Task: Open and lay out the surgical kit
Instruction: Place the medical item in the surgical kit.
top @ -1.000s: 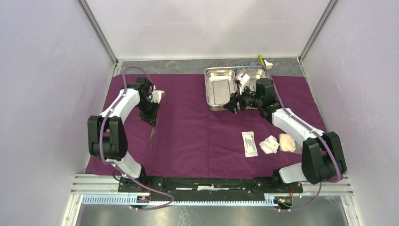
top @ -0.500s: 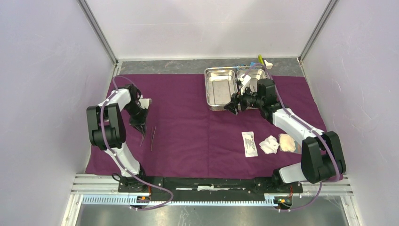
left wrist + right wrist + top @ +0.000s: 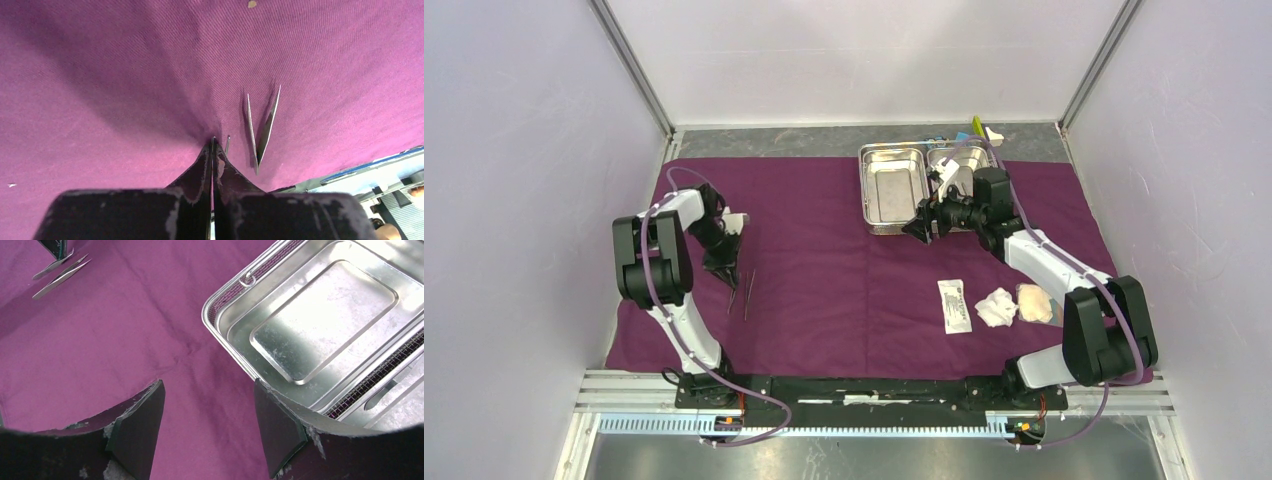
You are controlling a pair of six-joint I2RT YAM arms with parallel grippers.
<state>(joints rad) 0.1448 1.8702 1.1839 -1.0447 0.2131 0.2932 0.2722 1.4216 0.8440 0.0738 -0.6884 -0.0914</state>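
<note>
Three flat things lie nearest, at the right of the cloth [image 3: 824, 270]: a white packet [image 3: 955, 305], a white gauze pad [image 3: 997, 307] and a tan pad [image 3: 1034, 302], side by side. Further on, at the left, the tweezers [image 3: 262, 132] lie splayed on the cloth, just right of the left gripper [image 3: 212, 150]; its fingers are pressed together, tips down at the cloth; a thin steel tip [image 3: 227, 142] shows just beside them, and whether it is pinched cannot be told. Beyond, the right gripper [image 3: 207, 385] hangs with fingers spread wide and nothing between them, over cloth just beside the tray's near corner; the tray [image 3: 325, 315] sits at the cloth's far right, its right compartment largely behind the arm.
</note>
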